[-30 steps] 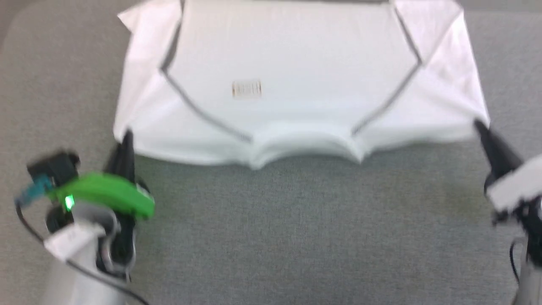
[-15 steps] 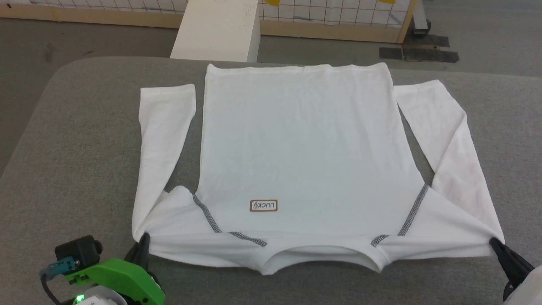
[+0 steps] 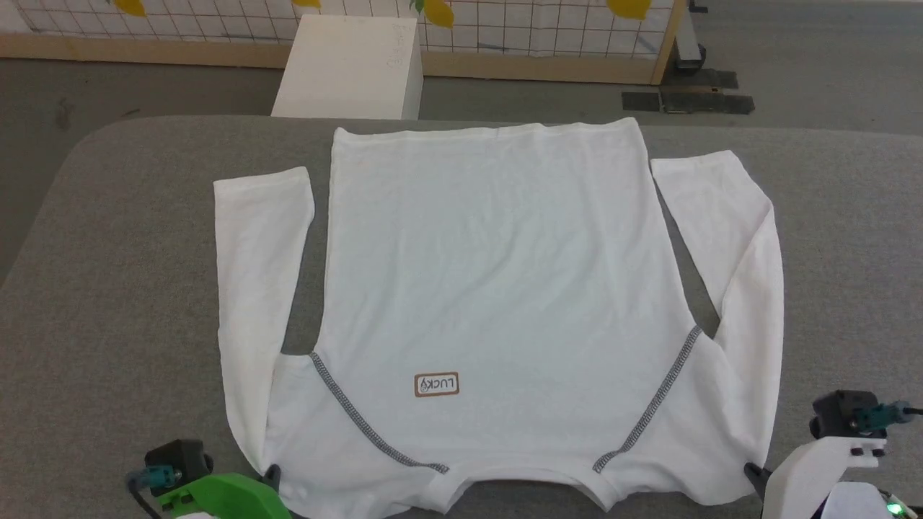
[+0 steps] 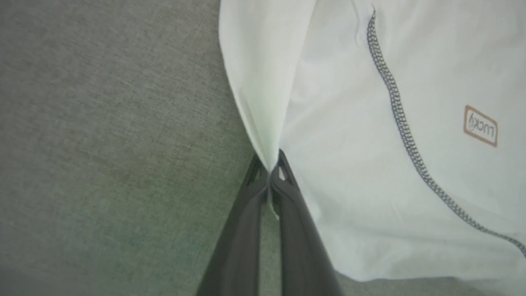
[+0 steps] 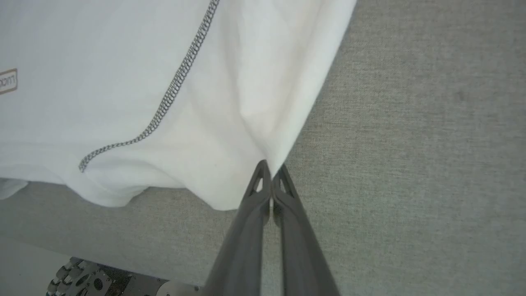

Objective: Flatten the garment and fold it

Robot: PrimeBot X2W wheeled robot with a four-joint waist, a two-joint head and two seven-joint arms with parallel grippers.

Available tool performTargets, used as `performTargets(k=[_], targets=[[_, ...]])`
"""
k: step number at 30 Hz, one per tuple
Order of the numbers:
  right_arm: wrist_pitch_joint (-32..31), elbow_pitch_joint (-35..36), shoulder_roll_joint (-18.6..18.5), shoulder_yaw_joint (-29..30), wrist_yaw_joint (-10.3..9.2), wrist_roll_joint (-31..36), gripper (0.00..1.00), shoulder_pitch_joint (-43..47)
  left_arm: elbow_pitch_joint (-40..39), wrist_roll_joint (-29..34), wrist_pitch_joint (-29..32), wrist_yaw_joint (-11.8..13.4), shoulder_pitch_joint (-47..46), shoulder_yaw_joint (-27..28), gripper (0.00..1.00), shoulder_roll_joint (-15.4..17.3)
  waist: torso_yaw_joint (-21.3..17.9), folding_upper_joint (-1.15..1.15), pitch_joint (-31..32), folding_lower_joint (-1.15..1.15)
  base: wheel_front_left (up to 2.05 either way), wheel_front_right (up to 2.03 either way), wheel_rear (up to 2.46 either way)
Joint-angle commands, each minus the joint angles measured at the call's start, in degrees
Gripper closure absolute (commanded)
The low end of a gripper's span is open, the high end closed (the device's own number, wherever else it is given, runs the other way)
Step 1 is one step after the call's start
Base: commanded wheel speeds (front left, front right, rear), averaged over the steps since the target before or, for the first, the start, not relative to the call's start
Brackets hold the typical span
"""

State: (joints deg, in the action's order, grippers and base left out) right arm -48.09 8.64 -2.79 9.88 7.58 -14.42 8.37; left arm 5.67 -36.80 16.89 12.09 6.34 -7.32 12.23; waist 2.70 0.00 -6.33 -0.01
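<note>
Left wrist view: left gripper (image 4: 269, 166) pinches a shoulder corner of the garment (image 4: 349, 144); right wrist view: right gripper (image 5: 271, 172) clamps the opp. corner. Garment lies spread flat on the grey table (image 3: 130, 252), neck toward the robot, w/ the tan-bordered patch (image 3: 436, 385) reading "LUCKY" upside down. Its near edge is partly cut off at head view's bottom, and right wrist view crops the patch text.

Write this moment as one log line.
shirt: spread on grey table | left gripper: pinching shoulder corner | right gripper: pinching other corner

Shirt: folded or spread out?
Spread, not folded. The garment lies flat on the grey surface, sleeves alongside the body. Left hand and right hand each pinch a shoulder corner.
</note>
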Motion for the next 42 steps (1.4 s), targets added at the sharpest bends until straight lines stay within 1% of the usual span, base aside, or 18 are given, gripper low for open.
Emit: performTargets(k=[1,2,3,4,5,9,13,15,17,18,21,22,23,25,28,29,35,42], targets=[[1.0,-1.57,-0.09,-0.08,-0.09,0.57,1.0,-1.02,1.24,-0.06,-0.55,-0.48,-1.59,0.03,1.0,-0.28,0.22,0.0,0.08,0.01,0.0,0.0,0.0],[1.83,-3.19,-0.09,-0.15,-0.09,0.94,1.0,-1.35,2.41,-0.05,-0.88,-0.8,-1.99,-0.12,0.64,-0.34,0.35,0.0,0.22,0.01,0.0,0.0,0.0],[2.52,-4.3,-0.09,-0.22,-0.09,1.15,1.0,-1.56,3.14,-0.17,-1.26,-0.95,-2.26,-0.03,0.0,-0.47,0.45,0.0,0.33,0.01,0.0,0.0,0.0],[3.59,-5.37,-0.09,-0.2,-0.09,0.76,0.47,-1.85,3.74,-0.3,-1.64,-1.12,-2.5,0.12,0.0,-0.51,0.55,0.0,0.45,0.01,0.0,0.0,0.0],[4.41,-5.91,-0.09,-0.13,-0.09,0.41,0.0,-2.08,3.98,-0.3,-2.04,-1.16,-2.63,0.3,0.0,-0.43,0.62,0.0,0.55,0.01,0.0,0.0,0.0],[7.08,-5.31,-0.09,1.29,-0.09,-4.44,0.0,-2.48,2.91,-0.68,-3.07,-1.26,-2.56,1.54,0.0,0.4,0.84,0.0,1.02,0.01,0.0,0.0,0.0],[9.29,-0.57,-0.09,5.05,-0.09,-8.21,0.0,-2.81,-1.8,-0.62,-3.76,-0.23,-2.21,3.93,0.0,2.36,0.76,0.0,1.04,0.01,0.0,0.0,0.0],[10.88,2.09,-0.09,7.56,-0.09,-9.13,0.0,-3.9,-5.36,-0.34,-5.9,0.07,-2.52,5.65,0.0,3.04,0.53,0.0,0.72,0.01,0.0,0.0,0.0],[13.83,3.48,-0.09,10.51,-0.09,-10.59,0.0,-6.8,-8.65,1.45,-10.67,-0.26,-3.26,7.28,0.0,4.09,-0.02,0.0,0.21,0.01,0.0,0.0,0.0],[15.02,3.84,-0.09,11.37,-0.09,-10.11,0.0,-8.21,-9.79,2.66,-13.72,-0.91,-3.88,7.72,0.0,4.56,-0.24,0.0,-0.09,0.01,0.0,0.0,0.0],[17.62,3.03,-0.09,13.43,-0.09,-8.67,0.0,-13.72,-11.64,4.78,-24.49,-3.6,-5.91,8.71,0.0,3.9,-0.57,0.0,-1.17,0.01,0.0,0.0,0.0],[18.13,2.23,-0.09,13.67,-0.09,-7.95,0.0,-16.2,-11.34,6.86,-27.43,-4.45,-6.18,8.21,0.0,4.61,-0.79,0.0,-1.67,0.01,0.0,0.0,0.0],[18.23,1.13,-0.09,13.66,-0.09,-7.13,0.0,-18.85,-11.33,7.7,-29.54,-4.87,-6.78,8.43,0.0,4.19,-1.07,0.0,-2.43,0.01,0.0,0.0,0.0],[17.73,-1.46,-0.09,13.31,-0.09,-5.49,0.0,-24.05,-11.43,10.37,-31.19,-5.79,-7.95,8.25,0.0,4.19,-1.41,0.0,-4.26,0.01,0.0,0.0,0.0],[15.61,-5.9,-0.09,12.71,-0.09,-1.48,0.0,-32.16,-12.18,13.38,-31.79,-7.21,-9.94,7.86,0.0,3.29,-1.48,0.0,-7.74,0.01,0.0,0.0,0.0],[14.56,-7.44,-0.33,12.19,-0.09,1.16,0.0,-35.05,-12.71,13.99,-31.83,-7.65,-10.77,8.07,0.0,2.6,-1.39,0.0,-9.22,0.01,0.0,0.0,0.0],[7.97,-17.08,-2.39,10.39,-0.09,11.64,0.0,-50.85,-16.05,15.28,-31.87,-10.04,-13.74,10.91,0.0,-1.27,-0.23,0.0,-18.42,0.01,0.0,0.0,0.0],[1.68,-25.06,-5.54,9.64,-0.09,19.87,0.0,-62.87,-18.91,17.34,-31.88,-13.47,-15.95,12.15,0.0,-3.73,2.49,0.0,-27.43,0.01,0.0,0.0,0.0]])
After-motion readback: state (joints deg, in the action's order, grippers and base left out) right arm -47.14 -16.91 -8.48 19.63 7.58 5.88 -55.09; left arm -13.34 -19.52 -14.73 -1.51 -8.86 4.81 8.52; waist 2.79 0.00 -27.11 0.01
